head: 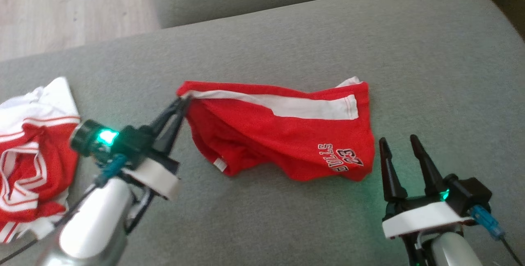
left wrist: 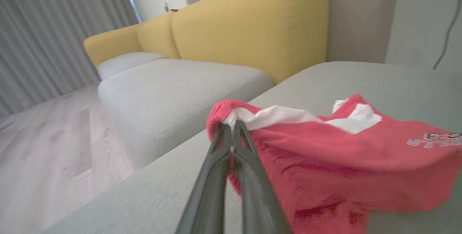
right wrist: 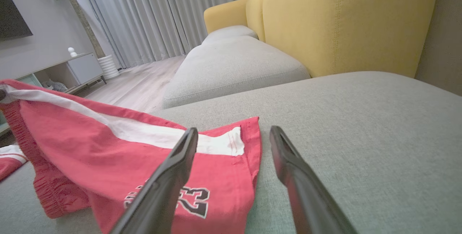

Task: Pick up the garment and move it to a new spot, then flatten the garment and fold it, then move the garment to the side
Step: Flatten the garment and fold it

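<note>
Head view: red shorts are seen crumpled on the grey sofa cushion. One waistband corner is pinched in the clenched left gripper. The right gripper is held spread and empty near the hem.
Left wrist view: the pinch is confirmed at the elastic edge.
Right wrist view: the fabric is judged thin, limp and light. A second hold is best taken at the other waistband corner.

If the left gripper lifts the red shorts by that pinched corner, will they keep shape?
Probably not: the red shorts sag in wrinkles from the left gripper, so likely floppy. Seemingly light, raised by one pinched corner. Their far end, on the cushion, may drag.
</note>
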Robot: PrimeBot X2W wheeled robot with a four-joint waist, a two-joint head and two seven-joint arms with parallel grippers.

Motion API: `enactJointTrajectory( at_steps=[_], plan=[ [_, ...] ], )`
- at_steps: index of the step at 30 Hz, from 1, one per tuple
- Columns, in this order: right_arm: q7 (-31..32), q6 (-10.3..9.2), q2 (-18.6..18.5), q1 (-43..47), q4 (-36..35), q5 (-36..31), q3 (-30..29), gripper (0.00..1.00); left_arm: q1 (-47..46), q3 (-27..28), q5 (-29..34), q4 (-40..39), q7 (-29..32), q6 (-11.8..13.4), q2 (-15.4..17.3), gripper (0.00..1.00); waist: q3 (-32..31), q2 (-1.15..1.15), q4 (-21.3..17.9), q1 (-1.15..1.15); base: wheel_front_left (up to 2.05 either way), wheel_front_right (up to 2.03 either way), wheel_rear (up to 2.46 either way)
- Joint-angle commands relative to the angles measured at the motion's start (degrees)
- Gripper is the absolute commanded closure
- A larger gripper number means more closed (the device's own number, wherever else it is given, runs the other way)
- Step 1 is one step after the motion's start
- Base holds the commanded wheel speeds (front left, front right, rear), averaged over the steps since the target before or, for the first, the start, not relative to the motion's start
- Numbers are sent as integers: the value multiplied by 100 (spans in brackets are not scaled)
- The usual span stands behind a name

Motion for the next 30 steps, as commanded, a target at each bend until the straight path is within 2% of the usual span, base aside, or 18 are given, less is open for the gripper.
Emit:
enactJointTrajectory(
  at_steps=[1, 8, 21, 28, 29, 30],
  plan=[
    [-23, 39, -19, -224, -168, 19, 73, 0, -255, 351, -46, -150, -95, 69, 273, 100, 87, 0, 150, 0, 0, 0, 0],
    [-23, 39, -19, -658, 277, 126, 188, 0, -183, 415, -155, -176, -198, 84, 351, 100, 187, 0, 453, 0, 0, 0, 0],
    [-23, 39, -294, -2380, 3096, 332, 995, 0, -340, 130, -150, -138, -308, 57, 73, 100, 280, 0, 882, 0, 0, 0, 0],
    [-23, 39, -306, -3005, 3822, 338, 1123, 0, -416, 16, -131, -130, -356, 48, -1, 100, 344, 0, 990, 0, 0, 0, 0],
    [-23, 39, -301, -3055, 3907, 333, 1158, 5, -424, 1, -129, -126, -361, 47, -10, 100, 347, 0, 1003, 0, 0, 0, 0],
    [-23, 39, -292, -3101, 4002, 345, 1194, 16, -432, -13, -130, -123, -366, 46, -18, 100, 352, 0, 1015, 0, 0, 0, 0]
  ],
)
